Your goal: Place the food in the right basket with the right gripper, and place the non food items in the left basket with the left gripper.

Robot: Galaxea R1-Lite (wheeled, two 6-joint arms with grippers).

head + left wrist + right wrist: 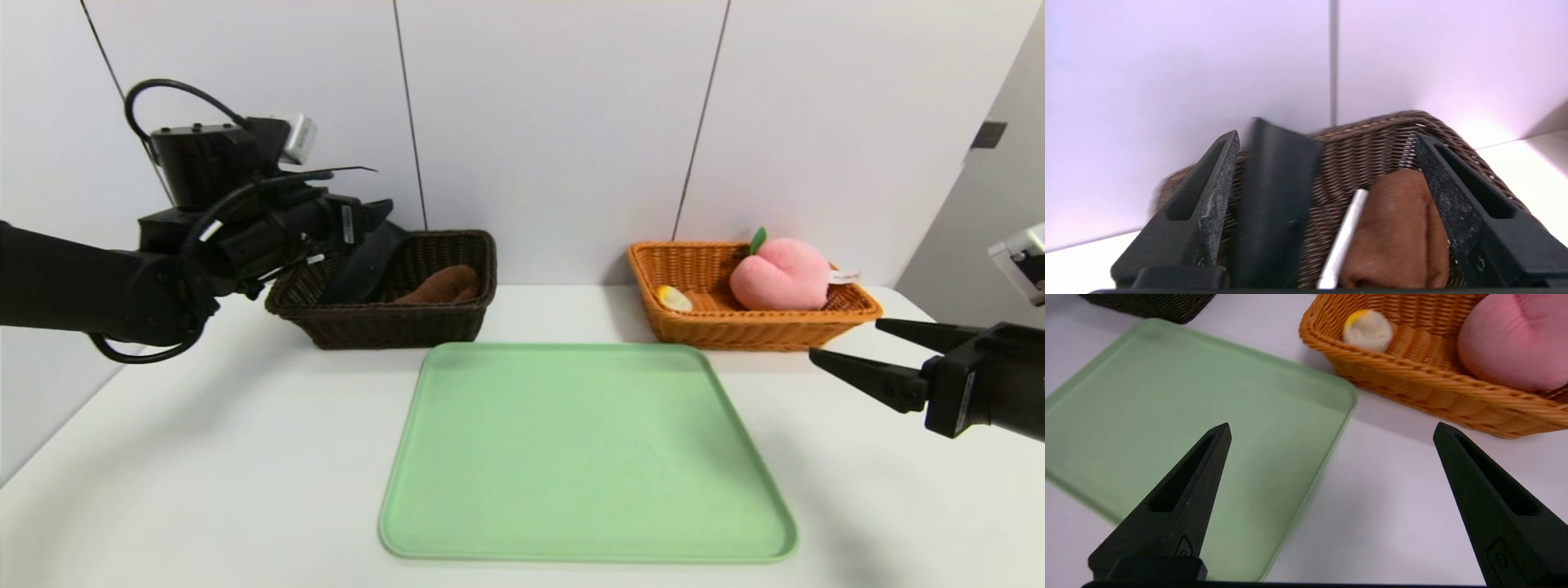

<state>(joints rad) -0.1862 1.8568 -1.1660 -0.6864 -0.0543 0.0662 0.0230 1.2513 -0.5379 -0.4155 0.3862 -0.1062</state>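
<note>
Head view: the left hand (371, 214) hangs level over the left end of the dark brown left basket (457, 318), at the far left of the white bench (204, 457). A black pouch (367, 265) leans steeply in the basket's left half just below that hand, and the brown cloth bundle (441, 286) lies on the basket floor to its right. The right hand (849, 347) hovers near the right edge, fingers spread and empty, pointing toward the green tray (584, 457), which lies bare between the baskets and nearer than both. In the orange-tan right basket (759, 331) sit the pink plush peach (780, 275), leaf up, and a small orange-and-white piece (674, 299) at the basket's left end.

Left wrist view: the hand's fingers (1208, 204) stand wide apart with nothing clamped; the pouch (1274, 204) sits between them, blurred, apparently freed and dropping in. The cloth bundle (1396, 232) rests inside the woven wall (1363, 151).

Right wrist view: spread fingers (1180, 506) frame the tray's right corner (1208, 396) and bare bench; the basket (1412, 384) holds the round piece (1367, 330), pale with a yellow edge, and the peach's soft pink flank (1515, 339). Sorting looks finished, each kind gathered on its own arm's side.
</note>
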